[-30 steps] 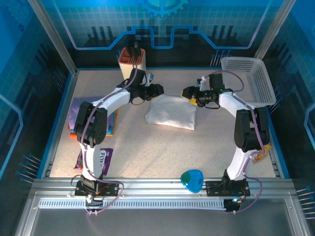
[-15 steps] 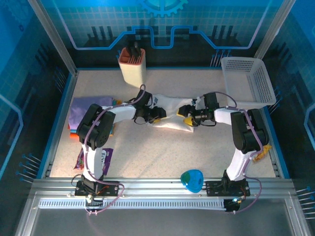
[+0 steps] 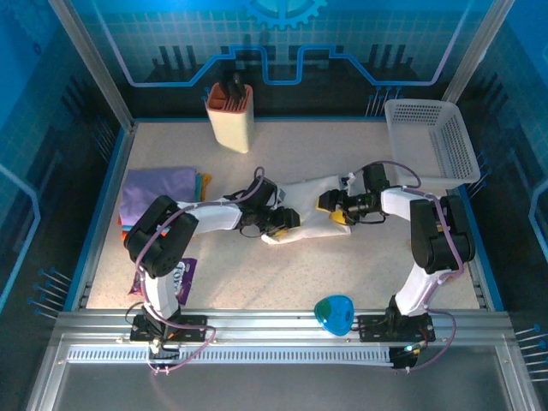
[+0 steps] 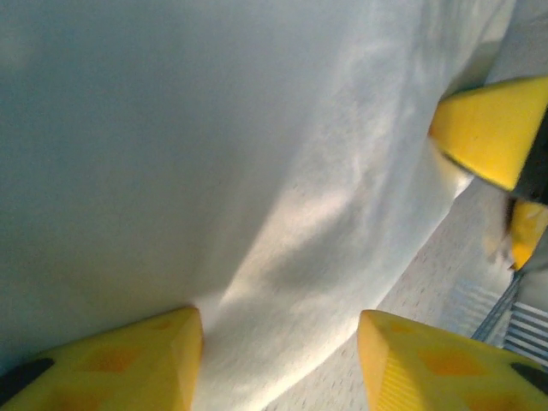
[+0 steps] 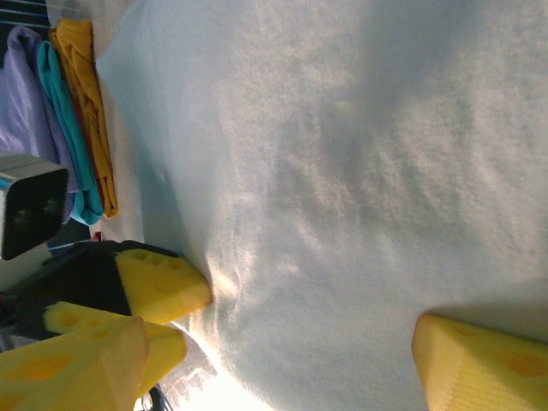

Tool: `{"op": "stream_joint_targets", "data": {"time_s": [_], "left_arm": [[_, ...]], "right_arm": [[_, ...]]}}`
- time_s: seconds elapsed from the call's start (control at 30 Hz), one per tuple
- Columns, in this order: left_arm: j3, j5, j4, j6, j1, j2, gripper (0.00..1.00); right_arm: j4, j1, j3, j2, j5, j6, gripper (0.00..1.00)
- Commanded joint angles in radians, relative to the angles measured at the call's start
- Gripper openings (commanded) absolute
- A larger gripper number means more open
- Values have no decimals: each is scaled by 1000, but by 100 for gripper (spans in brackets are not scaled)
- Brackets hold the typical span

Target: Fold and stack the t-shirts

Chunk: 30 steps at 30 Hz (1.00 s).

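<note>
A white t-shirt (image 3: 310,199) lies folded in the middle of the table. My left gripper (image 3: 287,221) is low over its near left edge, open. In the left wrist view, white cloth (image 4: 257,171) lies between the yellow fingers (image 4: 120,360); the right finger is over bare table. My right gripper (image 3: 330,205) is down on the shirt's right part, open wide, with cloth (image 5: 360,171) spanning the space between its fingertips (image 5: 479,368). A folded stack with a lavender t-shirt (image 3: 157,192) on top and orange and teal edges (image 5: 77,111) sits at the left.
A beige holder (image 3: 229,120) stands at the back. At the back right is a white perforated basket (image 3: 432,137). A purple snack packet (image 3: 175,278) lies by the left arm's base. A blue-green object (image 3: 334,313) sits at the near edge.
Both grippers have come from the shirt's far edge toward the front and closer together. The shirt now lies lower. The left jaws have widened a little.
</note>
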Motion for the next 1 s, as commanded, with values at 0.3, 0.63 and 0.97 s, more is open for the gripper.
{"op": "stream_joint_targets", "data": {"time_s": [0.3, 0.63, 0.97], "left_arm": [[139, -80, -491, 287, 237, -71, 66], [269, -90, -510, 268, 217, 78, 70], [435, -164, -615, 220, 147, 219, 63]], "right_arm": [[-165, -23, 109, -71, 20, -47, 82], [-167, -25, 110, -47, 34, -58, 82], [-181, -31, 117, -35, 40, -69, 81]]}}
